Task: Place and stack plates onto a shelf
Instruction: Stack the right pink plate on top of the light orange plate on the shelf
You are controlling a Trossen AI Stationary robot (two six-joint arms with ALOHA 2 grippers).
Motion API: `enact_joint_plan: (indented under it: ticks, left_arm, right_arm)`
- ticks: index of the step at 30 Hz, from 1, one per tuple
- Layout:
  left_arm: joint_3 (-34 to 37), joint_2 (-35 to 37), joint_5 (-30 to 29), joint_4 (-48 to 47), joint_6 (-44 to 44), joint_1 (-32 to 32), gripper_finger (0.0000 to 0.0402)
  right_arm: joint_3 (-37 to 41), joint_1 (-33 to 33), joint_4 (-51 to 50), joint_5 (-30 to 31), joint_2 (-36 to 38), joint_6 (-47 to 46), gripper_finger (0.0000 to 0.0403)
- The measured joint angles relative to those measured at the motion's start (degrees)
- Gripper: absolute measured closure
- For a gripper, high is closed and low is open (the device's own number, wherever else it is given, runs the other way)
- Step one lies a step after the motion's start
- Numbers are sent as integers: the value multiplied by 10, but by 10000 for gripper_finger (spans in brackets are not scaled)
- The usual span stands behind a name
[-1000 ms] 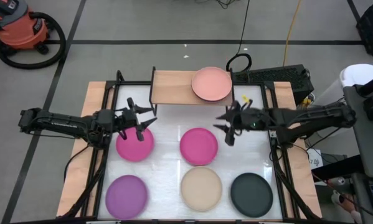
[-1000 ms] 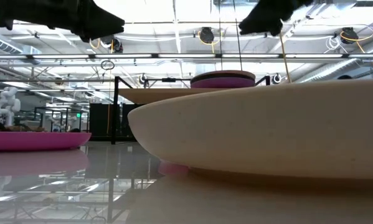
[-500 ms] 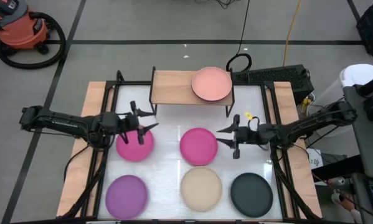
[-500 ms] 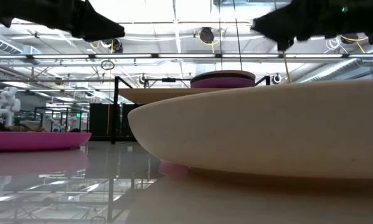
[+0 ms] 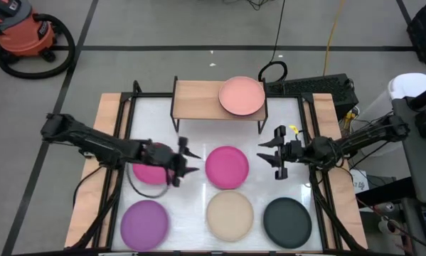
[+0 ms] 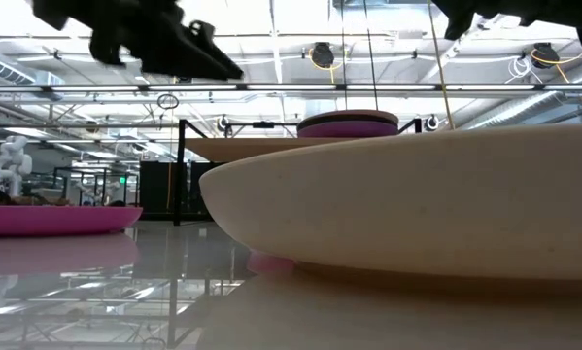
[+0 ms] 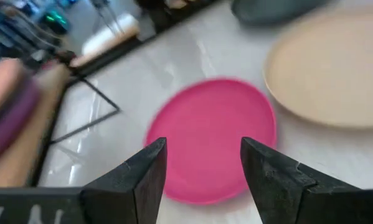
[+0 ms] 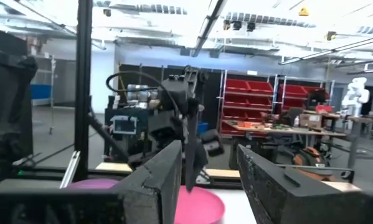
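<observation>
The shelf [image 5: 198,99] stands at the table's far edge with a salmon plate [image 5: 242,96] on its right half. The low view shows that plate on top of a magenta-purple one [image 6: 349,126]. On the table lie two magenta plates [image 5: 227,168] [image 5: 147,173], a purple [image 5: 145,222], a beige [image 5: 230,215] and a dark grey one [image 5: 287,222]. My left gripper [image 5: 191,159] is open and points right, between the two magenta plates. In the left wrist view the middle magenta plate [image 7: 211,140] lies ahead of its fingers. My right gripper [image 5: 268,153] is open, just right of that plate.
Black frame bars [image 5: 124,135] and wooden side boards [image 5: 102,142] run along the table's left and right edges. The left arm lies across the left magenta plate. Bare white tabletop [image 5: 205,135] shows between the shelf and the middle row of plates.
My left gripper has swung from above the left magenta plate toward the right and the near edge, and now points at the middle magenta plate. My right gripper has moved from beside the shelf's right leg toward the near edge and slightly right. No plate has moved.
</observation>
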State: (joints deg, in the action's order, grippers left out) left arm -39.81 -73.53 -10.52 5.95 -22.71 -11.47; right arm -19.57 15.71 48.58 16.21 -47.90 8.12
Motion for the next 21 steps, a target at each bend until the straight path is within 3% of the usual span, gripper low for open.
enact_joint_plan:
  ticks: [7,17,21]
  left_arm:
    - [-51,-132,0,-22,-51,-11,193]
    - [-66,-234,16,-24,-105,-34,193]
    - [-66,-268,15,21,-113,-28,193]
  right_arm:
    - [0,15,-12,0,0,-9,264]
    - [0,18,-13,1,0,-10,264]
    - [0,18,-13,1,0,-10,264]
